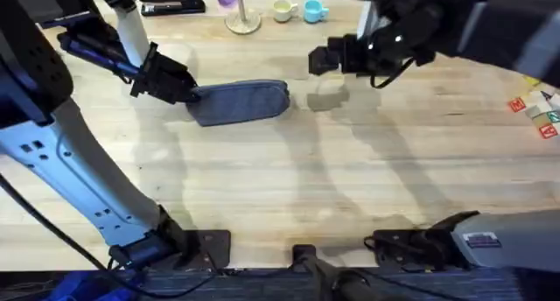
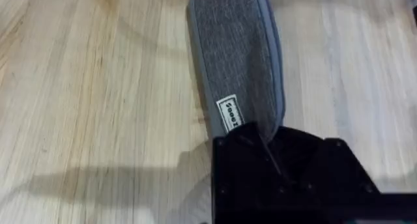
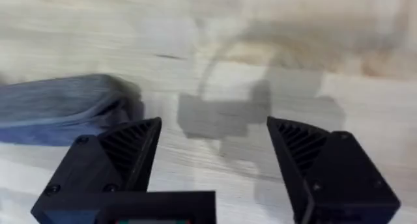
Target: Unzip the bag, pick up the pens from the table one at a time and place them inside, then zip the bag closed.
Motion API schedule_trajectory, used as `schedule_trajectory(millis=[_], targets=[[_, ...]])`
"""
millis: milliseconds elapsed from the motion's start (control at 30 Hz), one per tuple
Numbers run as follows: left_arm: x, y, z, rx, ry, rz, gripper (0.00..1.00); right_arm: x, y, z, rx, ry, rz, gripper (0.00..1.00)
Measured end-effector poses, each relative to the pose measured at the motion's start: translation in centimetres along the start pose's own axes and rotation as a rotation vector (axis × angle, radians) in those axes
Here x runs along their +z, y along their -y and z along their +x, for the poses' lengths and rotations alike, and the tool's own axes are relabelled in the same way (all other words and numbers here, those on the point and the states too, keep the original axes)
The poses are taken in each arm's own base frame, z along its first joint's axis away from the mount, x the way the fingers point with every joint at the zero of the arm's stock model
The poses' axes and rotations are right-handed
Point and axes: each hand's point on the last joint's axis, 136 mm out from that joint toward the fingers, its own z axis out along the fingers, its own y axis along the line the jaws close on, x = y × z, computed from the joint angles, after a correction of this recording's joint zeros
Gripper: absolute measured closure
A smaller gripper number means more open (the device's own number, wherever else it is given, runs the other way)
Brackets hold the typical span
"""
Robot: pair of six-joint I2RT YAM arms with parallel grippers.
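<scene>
Where the left gripper (image 1: 185,91) clamps it, the blue-grey bag (image 1: 248,101) is pulled up.

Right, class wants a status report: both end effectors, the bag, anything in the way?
Left end effector shut on bag end. Right end effector open, above bare table, beside bag. Nothing between them.

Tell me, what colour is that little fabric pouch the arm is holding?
Blue-grey, the pencil pouch with a small white label; clearest in the left wrist view.
</scene>
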Motion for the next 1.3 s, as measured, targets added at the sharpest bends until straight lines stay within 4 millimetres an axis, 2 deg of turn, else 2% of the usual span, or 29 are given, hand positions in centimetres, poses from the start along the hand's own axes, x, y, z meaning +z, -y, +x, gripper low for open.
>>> schedule_trajectory(millis=[100, 200, 233, 400, 433, 667, 833, 1000, 1133, 1300], targets=[[0.0, 0.0, 0.0, 0.000, 0.000, 0.000, 0.961, -2.0, -0.4, -0.9, -0.031, 0.057, 0.009, 0.006], [0.0, 0.0, 0.0, 0.001, 0.000, 0.000, 0.945, -2.6, 0.0, -0.7, -0.043, 0.060, 0.033, 0.005], [0.0, 0.0, 0.0, 0.001, -0.002, 0.002, 0.862, -2.6, 0.1, -0.5, -0.044, 0.049, 0.041, 0.005], [-0.1, 0.0, 0.1, 0.000, -0.002, -0.002, 0.095, -2.5, 0.8, 0.6, -0.049, 0.006, 0.073, 0.006], [-0.1, 0.1, 0.1, -0.004, -0.001, -0.001, 0.034, -2.5, 0.8, 0.6, -0.049, 0.006, 0.074, 0.006], [-0.1, -0.7, 0.5, 0.031, -0.016, -0.029, 0.006, -2.5, 0.7, 0.0, -0.052, 0.031, 0.069, 0.005], [-0.2, -0.5, 0.3, 0.021, -0.015, -0.018, 0.004, -2.5, 1.1, -0.1, -0.057, 0.038, 0.092, 0.004], [-1.3, -0.7, -0.4, 0.033, -0.042, -0.026, 0.004, -2.6, 1.5, -0.3, -0.077, 0.045, 0.115, 0.005], [-2.9, -1.1, -1.9, 0.044, -0.075, -0.084, 0.004, -2.6, 1.6, -0.3, -0.085, 0.047, 0.122, 0.005], [-5.6, -1.6, -4.7, 0.044, -0.125, -0.210, 0.004, -2.6, 1.6, -0.3, -0.086, 0.047, 0.123, 0.005]])
